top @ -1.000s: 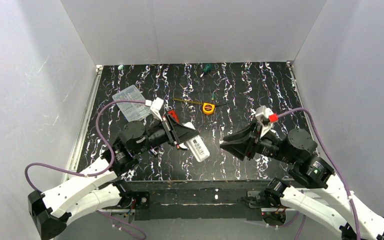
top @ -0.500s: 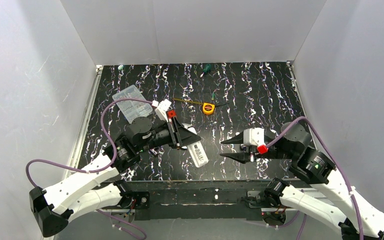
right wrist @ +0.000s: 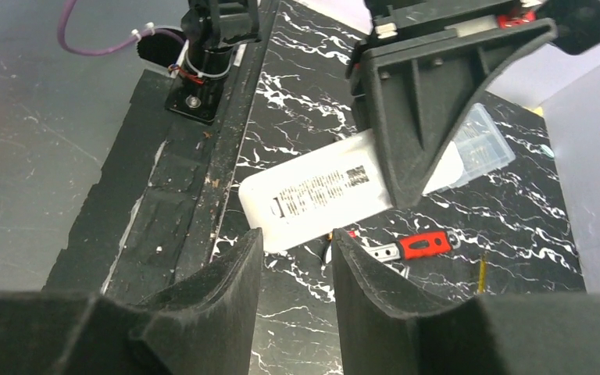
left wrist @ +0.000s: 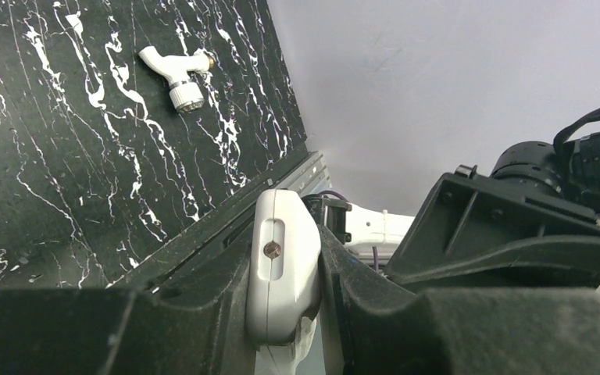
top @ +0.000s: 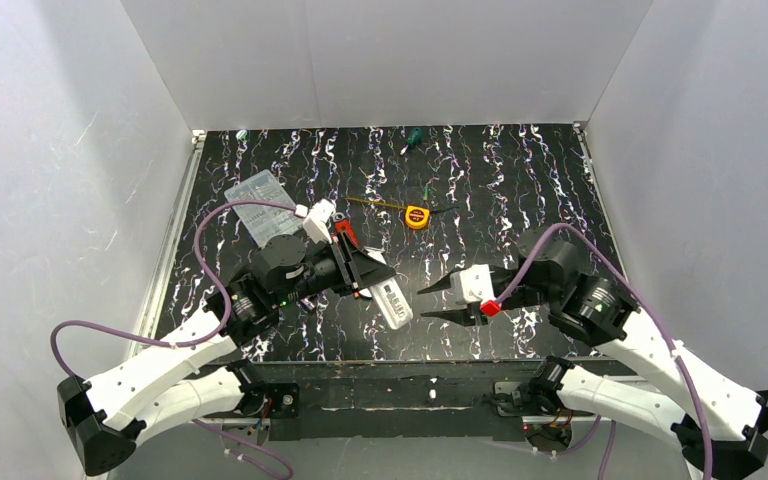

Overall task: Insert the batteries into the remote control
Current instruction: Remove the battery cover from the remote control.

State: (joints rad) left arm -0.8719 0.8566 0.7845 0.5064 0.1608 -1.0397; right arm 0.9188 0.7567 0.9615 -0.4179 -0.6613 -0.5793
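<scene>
Fingers (left wrist: 195, 320) of my left gripper (top: 378, 282) were clamped on the remote control (top: 397, 303). I held it just below the middle of the top view, seemingly clear of the table (top: 520, 170), with its free end slanting toward the lower right. My right gripper (top: 428, 303) hung just beside that free end, its jaws partly apart with nothing between them. In my right wrist view the remote showed a face with dark printed lines, and I could not tell whether its battery bay was open. No batteries showed in any view, so I judged none loaded. Finding one, picking it up and seating it were all left, and the task looked barely begun.
</scene>
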